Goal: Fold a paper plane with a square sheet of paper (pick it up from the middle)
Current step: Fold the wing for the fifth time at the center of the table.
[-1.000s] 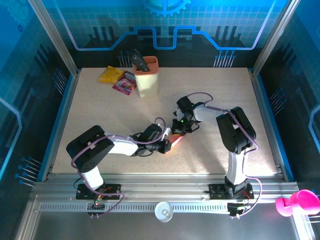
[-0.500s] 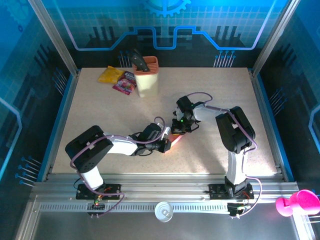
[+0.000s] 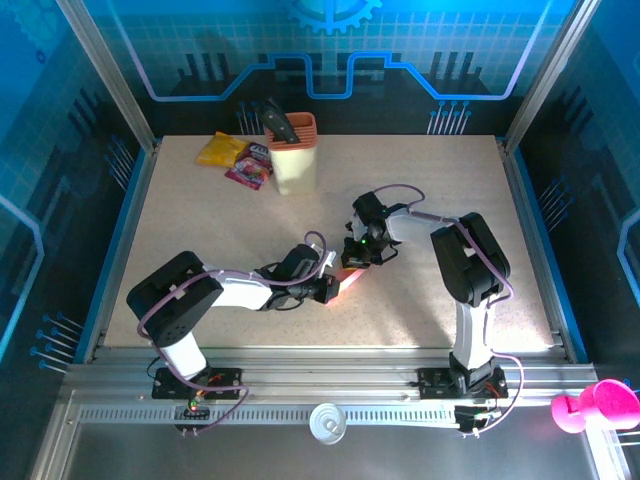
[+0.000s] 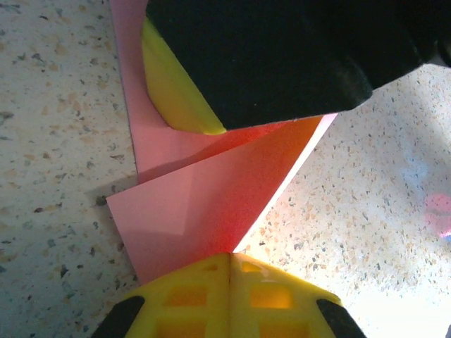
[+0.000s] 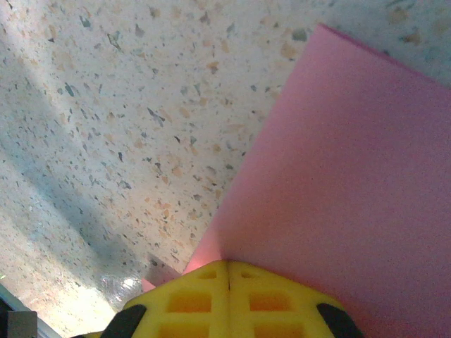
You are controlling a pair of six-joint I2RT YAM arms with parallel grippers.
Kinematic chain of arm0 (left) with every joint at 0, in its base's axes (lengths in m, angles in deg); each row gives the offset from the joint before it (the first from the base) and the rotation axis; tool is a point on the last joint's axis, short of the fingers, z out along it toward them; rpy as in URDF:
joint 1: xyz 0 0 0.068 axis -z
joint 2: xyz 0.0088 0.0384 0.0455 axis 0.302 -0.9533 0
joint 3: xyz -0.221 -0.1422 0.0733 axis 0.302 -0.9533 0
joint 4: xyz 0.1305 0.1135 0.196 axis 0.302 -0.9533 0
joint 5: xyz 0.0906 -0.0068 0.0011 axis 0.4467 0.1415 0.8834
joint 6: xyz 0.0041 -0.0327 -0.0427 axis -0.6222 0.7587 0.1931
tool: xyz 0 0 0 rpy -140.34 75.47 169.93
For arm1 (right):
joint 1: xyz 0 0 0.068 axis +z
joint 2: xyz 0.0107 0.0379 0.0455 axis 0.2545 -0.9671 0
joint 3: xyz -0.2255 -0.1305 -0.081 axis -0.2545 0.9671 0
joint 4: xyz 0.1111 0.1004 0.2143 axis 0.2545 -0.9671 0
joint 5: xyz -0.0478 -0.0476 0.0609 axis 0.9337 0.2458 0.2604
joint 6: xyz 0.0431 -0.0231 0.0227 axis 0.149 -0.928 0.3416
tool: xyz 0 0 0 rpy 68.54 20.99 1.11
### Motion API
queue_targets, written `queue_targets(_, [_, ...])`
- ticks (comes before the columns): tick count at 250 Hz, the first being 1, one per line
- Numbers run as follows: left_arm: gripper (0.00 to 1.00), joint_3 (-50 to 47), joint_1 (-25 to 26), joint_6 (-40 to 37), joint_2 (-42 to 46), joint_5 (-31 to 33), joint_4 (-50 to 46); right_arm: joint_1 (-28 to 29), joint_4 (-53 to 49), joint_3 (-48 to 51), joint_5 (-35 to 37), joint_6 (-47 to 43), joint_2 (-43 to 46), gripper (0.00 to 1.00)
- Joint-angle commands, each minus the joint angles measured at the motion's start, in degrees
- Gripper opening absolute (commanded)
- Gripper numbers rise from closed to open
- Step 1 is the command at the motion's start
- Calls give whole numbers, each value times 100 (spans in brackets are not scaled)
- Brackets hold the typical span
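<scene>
Left wrist view: left hand and right hand both pinch the thin pink-red paper sheet, seemingly steadying its fold.

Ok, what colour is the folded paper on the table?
The thin folded paper sheet is plain pink-red, unprinted; left wrist view shows it best.

Blue-tinted surround, glare on table — perhaps overexposed, square sheet of paper glowing red
</scene>
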Motion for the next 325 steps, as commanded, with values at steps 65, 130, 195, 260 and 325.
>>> queue_targets(65, [0, -222, -66, 47, -164, -139, 404, 35, -175, 252, 419, -52, -498, 6])
queue_targets(130, [0, -289, -66, 99, -272, -56, 456, 36, -207, 234, 427, -53, -481, 5])
queue_targets(195, [0, -342, -66, 87, -360, 36, 475, 1, -439, -218, 199, -36, -252, 7])
queue_targets(260, [0, -467, -66, 116, -378, 136, 532, -160, -428, -726, -278, 103, 627, 16])
queue_targets(325, [0, -553, -66, 165, -343, 214, 614, -130, 574, 935, -193, 379, 1956, 14])
